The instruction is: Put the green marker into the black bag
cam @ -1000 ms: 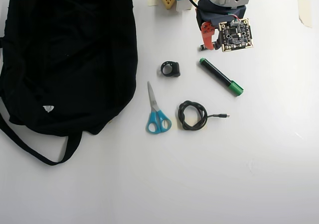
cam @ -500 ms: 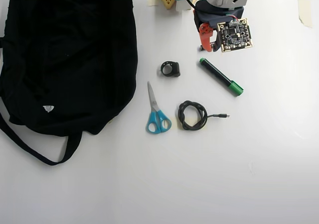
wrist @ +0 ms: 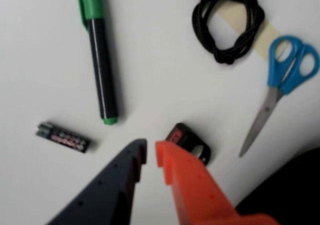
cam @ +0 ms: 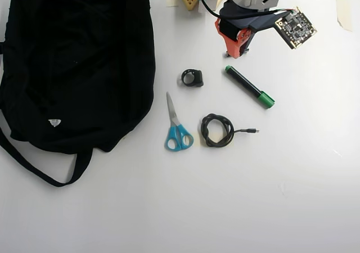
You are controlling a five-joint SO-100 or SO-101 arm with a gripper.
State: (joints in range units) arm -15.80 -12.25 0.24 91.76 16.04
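a plain white tabletop (cam: 292, 197) is shown in the overhead view, evenly lit; nothing of the room beyond it is visible. a strip of pale tape (cam: 343, 13) is stuck near the top right corner. the arm base is seated at the top edge, right of centre.

the black bag (cam: 73, 67) is laid flat over the top left corner and the left edge. it is soft black fabric with a small white label (cam: 54, 122) and a thin strap (cam: 39, 171) looped out below it. its opening cannot be made out, and no contents are visible.

the green marker (cam: 250, 86) is laid on the bare tabletop right of centre in the upper half, well apart from the bag. it is set diagonally, with the small green end toward the arm base and the bright green cap toward the right edge. the barrel is dark, and a pale line is seen along it in the wrist view (wrist: 99, 55).

a small black ring-like part (cam: 192, 77) lies between marker and bag. blue-handled scissors (cam: 177, 127) and a coiled black cable (cam: 218, 130) lie below these. a small black battery (wrist: 62, 137) is seen clearly only in the wrist view, beside the marker's green end.

the gripper (wrist: 151, 155) is held above the tabletop near the marker's green end, touching nothing. its dark and orange fingers are nearly pressed together, with only a narrow slit between the tips, and nothing is pinched
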